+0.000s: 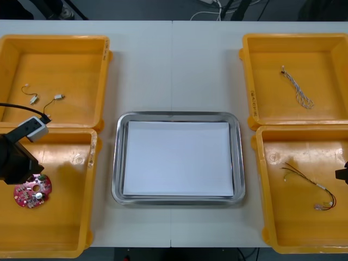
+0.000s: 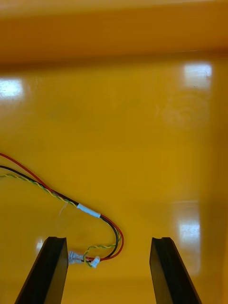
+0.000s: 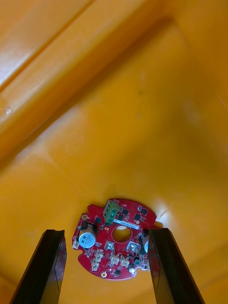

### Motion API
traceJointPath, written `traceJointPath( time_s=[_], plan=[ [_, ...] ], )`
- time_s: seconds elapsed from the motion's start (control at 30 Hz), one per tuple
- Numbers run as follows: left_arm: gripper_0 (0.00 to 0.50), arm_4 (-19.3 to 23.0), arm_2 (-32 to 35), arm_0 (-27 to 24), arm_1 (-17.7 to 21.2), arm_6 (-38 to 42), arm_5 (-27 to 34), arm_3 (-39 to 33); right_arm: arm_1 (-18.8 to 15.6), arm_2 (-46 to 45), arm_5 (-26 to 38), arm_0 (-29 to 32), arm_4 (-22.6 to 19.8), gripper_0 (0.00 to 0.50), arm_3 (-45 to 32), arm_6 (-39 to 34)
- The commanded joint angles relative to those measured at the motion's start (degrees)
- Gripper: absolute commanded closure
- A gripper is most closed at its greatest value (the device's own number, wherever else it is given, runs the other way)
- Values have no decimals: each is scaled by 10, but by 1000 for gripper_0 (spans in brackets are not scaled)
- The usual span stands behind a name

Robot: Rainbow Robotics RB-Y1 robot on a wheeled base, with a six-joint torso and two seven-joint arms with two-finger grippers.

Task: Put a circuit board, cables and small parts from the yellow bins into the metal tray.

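A round red circuit board (image 1: 32, 191) lies on the floor of the near left yellow bin (image 1: 91, 163). My left gripper (image 3: 105, 232) hovers open over it, and the board (image 3: 114, 240) sits between the two fingers without being gripped. On the other side, a red and yellow cable (image 1: 307, 185) rests in the near right yellow bin (image 1: 260, 163). My right gripper (image 2: 108, 240) is open low over that bin's floor, with the cable's looped end (image 2: 107, 237) lying between its fingers. The metal tray (image 1: 120, 163), white inside, stands in the middle of the table.
The far left bin (image 1: 103, 81) holds two small metal parts (image 1: 33, 99) on thin wires. A twisted blue and white cable (image 1: 297, 87) lies in the far right bin (image 1: 247, 81). Bare table strips separate the tray from the bins.
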Motion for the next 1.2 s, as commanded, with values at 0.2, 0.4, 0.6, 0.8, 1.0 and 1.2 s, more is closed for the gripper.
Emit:
traceJointPath(
  time_s=[0.2, 0.4, 0.6, 0.8, 1.0, 1.2],
  plan=[
    [0, -48, -54, 18, 47, -65, -39, -9, -45, 40, -54, 46, 17, 0, -16, 39],
    [0, -53, -76, 28, 59, -64, -69, -6, -59, 69, -80, 46, 38, 0, -16, 51],
    [0, -59, -93, 37, 62, -67, -112, 18, -83, 100, -99, 38, 43, 0, -16, 66],
    [0, -59, -119, 39, 65, -77, -174, 52, -97, 116, -125, 38, 41, 0, -5, 78],
    [0, -62, -124, 47, 66, -81, -188, 55, -105, 141, -181, 34, 36, 0, 37, 92],
    [0, -72, -124, 63, 73, -84, -204, 55, -105, 155, -201, 20, 30, 0, 63, 103]
  ],
)
